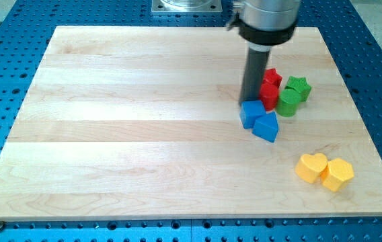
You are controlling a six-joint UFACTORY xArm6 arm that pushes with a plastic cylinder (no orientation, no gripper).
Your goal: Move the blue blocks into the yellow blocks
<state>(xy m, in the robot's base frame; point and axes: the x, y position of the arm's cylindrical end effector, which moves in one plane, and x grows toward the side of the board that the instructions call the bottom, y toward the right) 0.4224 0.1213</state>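
My tip (248, 101) is down on the tabletop (130, 134), right at the upper edge of the nearer blue block (249, 113), touching it or as near as I can judge. There is no hand on this arm, only the bare rod, so nothing is clasped or let go; it can only shove. That first blue block sits pressed against a second blue block (266, 126), a wedge-like piece just toward the view's lower right of it, so the pair forms a short diagonal line. Just to the view's right of my tip are two red blocks (270, 89), one above the other, and beyond them a green cylinder (288, 102) with a green star (299, 87) at its upper right (all four are bystanders, bunched close beside the rod). The targets lie well apart from the blues, toward the view's lower right: a yellow heart (311, 167) touching a yellow hexagonal block (338, 173), near the tabletop's lower right corner. What matters for the next push, as I read it, is that tip, blue pair and yellow pair fall roughly along one diagonal, with my tip on the far side of the blues from the yellows. A push down and to the right should carry both blues together, though the line to the yellows looks a little flatter than the blues' own axis, so I'd expect one to slip off sideways.
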